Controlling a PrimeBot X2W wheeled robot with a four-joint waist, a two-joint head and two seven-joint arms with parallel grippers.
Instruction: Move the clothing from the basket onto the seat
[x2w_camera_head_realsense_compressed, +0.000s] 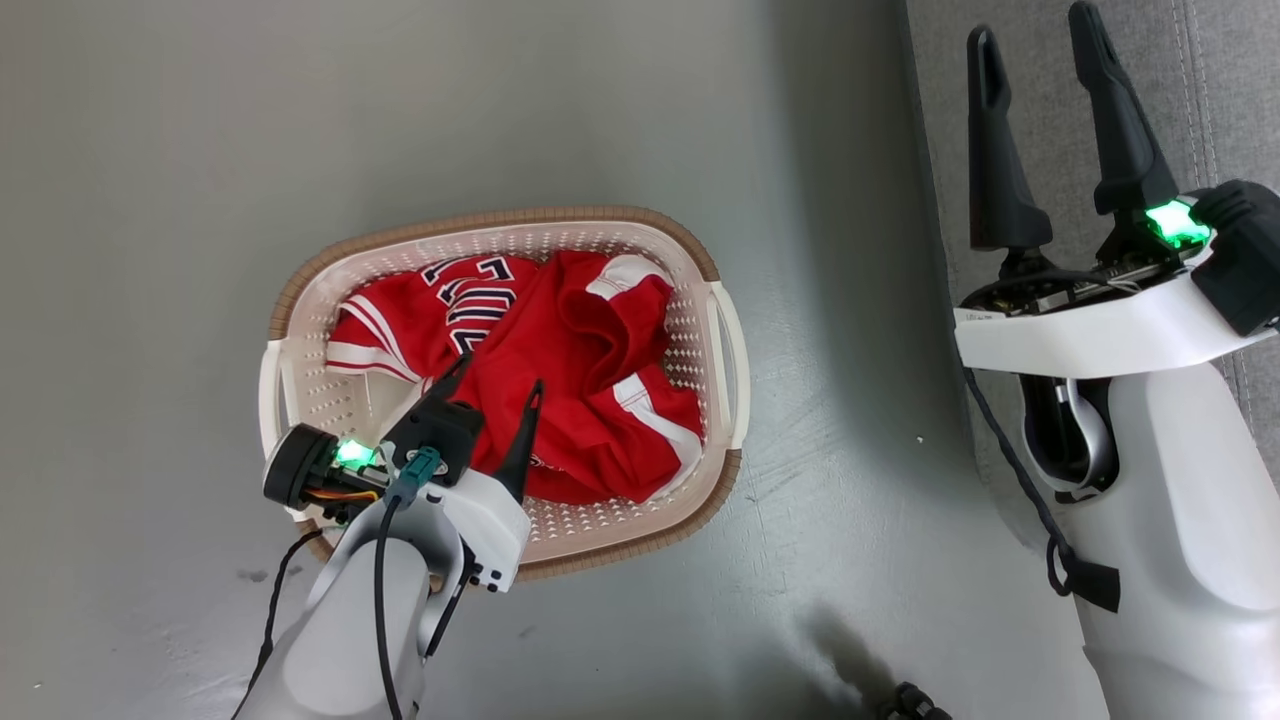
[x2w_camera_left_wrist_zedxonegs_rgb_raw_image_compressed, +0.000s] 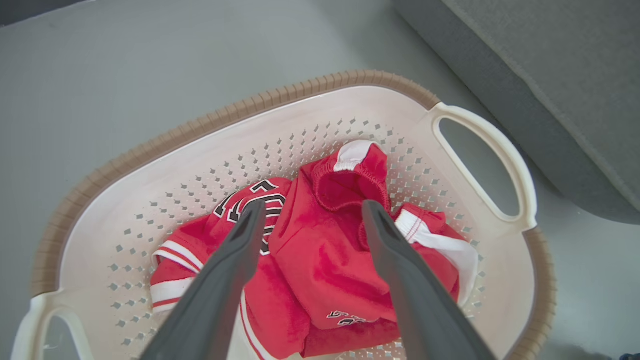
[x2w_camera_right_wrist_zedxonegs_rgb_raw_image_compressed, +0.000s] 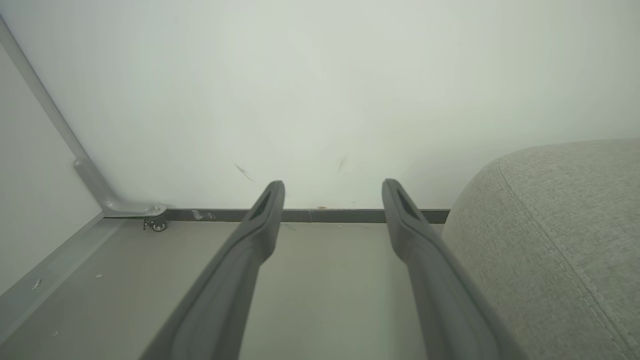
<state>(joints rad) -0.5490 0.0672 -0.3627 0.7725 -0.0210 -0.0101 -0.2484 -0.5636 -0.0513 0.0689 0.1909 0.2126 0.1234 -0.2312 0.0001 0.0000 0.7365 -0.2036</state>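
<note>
Crumpled bright red jersey clothing (x2w_camera_head_realsense_compressed: 590, 330) fills the cream perforated plastic basket (x2w_camera_head_realsense_compressed: 500, 218). It looks soft, light and floppy, so pinch its raised middle fold. The left gripper (x2w_camera_head_realsense_compressed: 500, 375) hangs spread over it, perhaps touching. Well right of the basket, the right gripper (x2w_camera_head_realsense_compressed: 1035, 30) gapes empty.

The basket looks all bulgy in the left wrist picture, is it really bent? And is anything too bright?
Left wrist view: the wide lens bulges the basket and makes the left gripper look huge. Head view: the basket is a plain oval, and the green light by the right gripper glares. Right wrist view: the wall is washed out pale, the seat weave sharp.
</note>
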